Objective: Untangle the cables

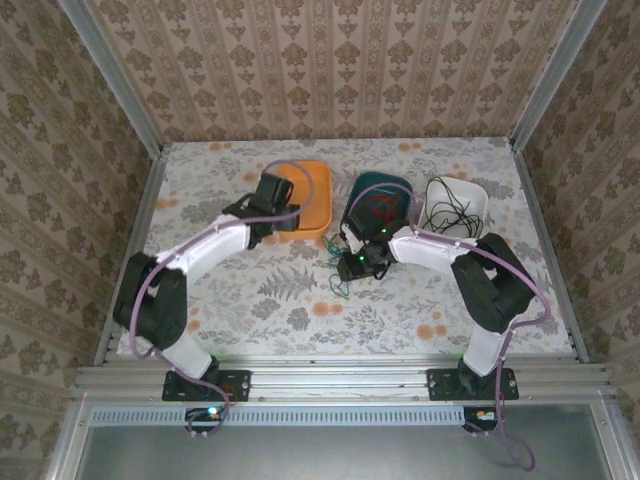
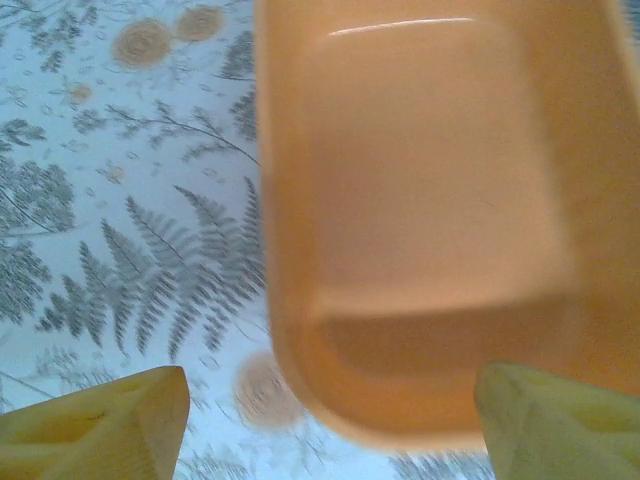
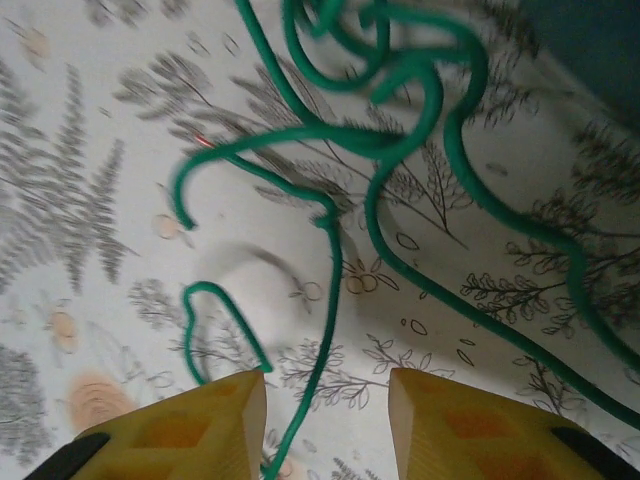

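right gripper (image 3: 328, 385) half-parted around one strand of the green cable (image 3: 400, 145) at the middle of the table (image 1: 250, 300), left gripper (image 2: 330, 392) gaping empty above the orange tray (image 2: 440, 200): likely to cinch the knot tighter if pulled by that single loop.

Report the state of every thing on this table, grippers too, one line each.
orange tray: upright, empty where visible
green tray: upright, red cable inside
red cable: bunched in the green tray
white tray: upright, black cable inside
black cable: loose loops
green cable: tangled loops on the table
left gripper: open, over the orange tray
right gripper: open, green strand between its fingers
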